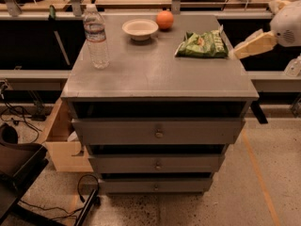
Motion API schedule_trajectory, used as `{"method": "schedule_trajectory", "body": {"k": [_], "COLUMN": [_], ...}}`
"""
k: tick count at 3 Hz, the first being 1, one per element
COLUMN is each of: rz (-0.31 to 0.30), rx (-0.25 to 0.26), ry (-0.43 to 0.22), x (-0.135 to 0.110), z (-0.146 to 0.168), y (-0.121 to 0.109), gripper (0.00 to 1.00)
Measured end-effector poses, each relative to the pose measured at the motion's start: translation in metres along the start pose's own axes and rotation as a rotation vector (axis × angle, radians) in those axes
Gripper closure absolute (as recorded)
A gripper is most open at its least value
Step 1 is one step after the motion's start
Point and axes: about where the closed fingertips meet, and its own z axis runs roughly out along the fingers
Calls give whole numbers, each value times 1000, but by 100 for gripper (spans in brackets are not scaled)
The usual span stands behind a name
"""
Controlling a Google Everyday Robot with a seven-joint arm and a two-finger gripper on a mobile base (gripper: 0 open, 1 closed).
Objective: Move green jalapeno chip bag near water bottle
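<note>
The green jalapeno chip bag (pixel 203 44) lies flat on the grey cabinet top (pixel 155 74), at its back right. The water bottle (pixel 96 36) stands upright at the back left, clear with a white cap and label band. My gripper (pixel 240 50) comes in from the right edge of the view, its cream-coloured tip just right of the bag, a short way from the bag's right end and well above its height. It holds nothing that I can see.
A white bowl (pixel 140 29) and an orange (pixel 164 20) sit at the back of the top, between bottle and bag. The cabinet has three drawers (pixel 159 132) below. A cardboard box (pixel 59 142) and cables lie on the floor at the left.
</note>
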Motion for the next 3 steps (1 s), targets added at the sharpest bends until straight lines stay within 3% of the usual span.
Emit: {"method": "schedule_trajectory", "body": {"k": [2, 3], "rz": [18, 70], "rx": [-36, -84], "ry": [-13, -26], "x": [0, 7], "z": [91, 132], "y": [-29, -30], "gripper": [0, 0]}}
